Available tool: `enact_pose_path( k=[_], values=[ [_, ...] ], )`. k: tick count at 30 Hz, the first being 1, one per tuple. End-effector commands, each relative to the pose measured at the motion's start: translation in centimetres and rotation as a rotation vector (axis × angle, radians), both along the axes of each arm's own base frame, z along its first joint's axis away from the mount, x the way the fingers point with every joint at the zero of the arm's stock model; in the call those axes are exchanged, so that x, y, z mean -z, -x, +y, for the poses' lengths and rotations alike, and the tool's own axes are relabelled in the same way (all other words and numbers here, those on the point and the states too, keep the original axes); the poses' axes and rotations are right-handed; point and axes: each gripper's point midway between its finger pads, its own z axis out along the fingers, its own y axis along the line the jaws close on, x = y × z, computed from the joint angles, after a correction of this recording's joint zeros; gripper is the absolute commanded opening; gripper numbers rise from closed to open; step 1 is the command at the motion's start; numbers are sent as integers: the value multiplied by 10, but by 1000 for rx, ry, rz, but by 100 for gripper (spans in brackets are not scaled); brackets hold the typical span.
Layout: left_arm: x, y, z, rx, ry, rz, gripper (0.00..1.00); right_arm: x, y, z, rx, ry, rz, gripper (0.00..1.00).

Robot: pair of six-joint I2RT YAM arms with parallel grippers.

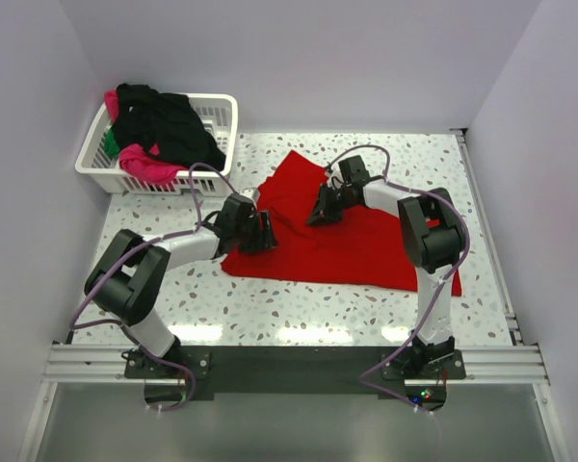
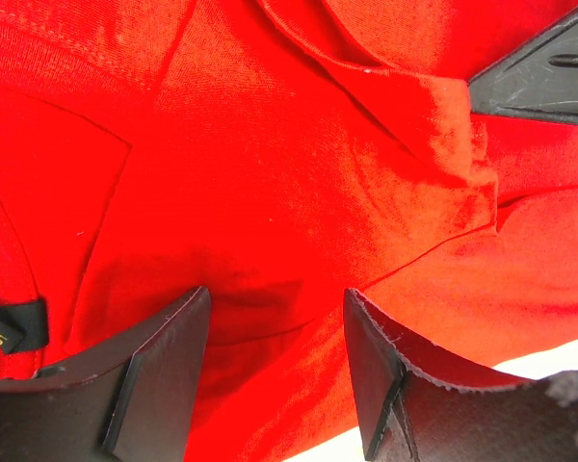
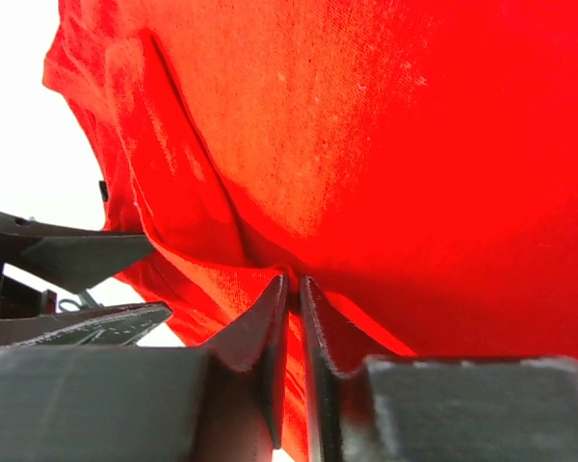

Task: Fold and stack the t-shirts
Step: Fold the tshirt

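A red shirt (image 1: pixel 347 245) lies crumpled across the middle of the speckled table (image 1: pixel 270 308) in the top view, with 1 corner reaching toward the upper centre of the frame and its long lower edge running toward the lower right.

The right gripper (image 1: pixel 320 212) sits on the shirt's upper middle. In its wrist view the 2 fingers are pressed together, with a thin ridge of red cloth clamped between the tips (image 3: pixel 291 285).

The left gripper (image 1: pixel 263 234) sits at the shirt's left edge. In its wrist view the fingers (image 2: pixel 164 371) stand apart over red cloth and hold nothing. A seam crosses above them, and a strip of white table shows at the lower right of the frame.

The step looks like taking 2 holds on the shirt to spread it flat before folding. To do it well, the left gripper should probably close on a single layer at the hem or edge, not a bunched fold. Both arms should then pull apart evenly so the cloth tightens without slipping from the thin right-hand pinch.

In the upper left of the top view, a white basket (image 1: pixel 226 111) holds a black shirt (image 1: pixel 164 120), a pink shirt (image 1: pixel 144 164) and a bit of green shirt (image 1: pixel 111 144), well apart from the red one.
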Motion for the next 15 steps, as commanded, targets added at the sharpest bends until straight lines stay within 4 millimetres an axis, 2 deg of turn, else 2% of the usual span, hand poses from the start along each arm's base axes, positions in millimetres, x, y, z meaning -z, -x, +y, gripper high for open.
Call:
enact_pose_path(
  k=[1,5,6,9,10,15],
  values=[
    [17,13,14,-26,-50,62,63,-17,-11,12,-16,-53,-63,10],
    [17,13,14,-26,-49,61,63,-26,-11,7,-2,-34,-90,0],
    [17,13,14,-25,-48,61,62,-34,-13,5,10,-28,-114,0],
    [16,12,14,-26,-50,62,63,-36,-13,-2,40,7,-143,0],
    [17,13,14,-26,-51,63,63,-44,-14,-4,52,15,-164,0],
    [18,13,14,-24,-54,67,63,-49,-14,-18,107,73,-197,0]
  ],
)
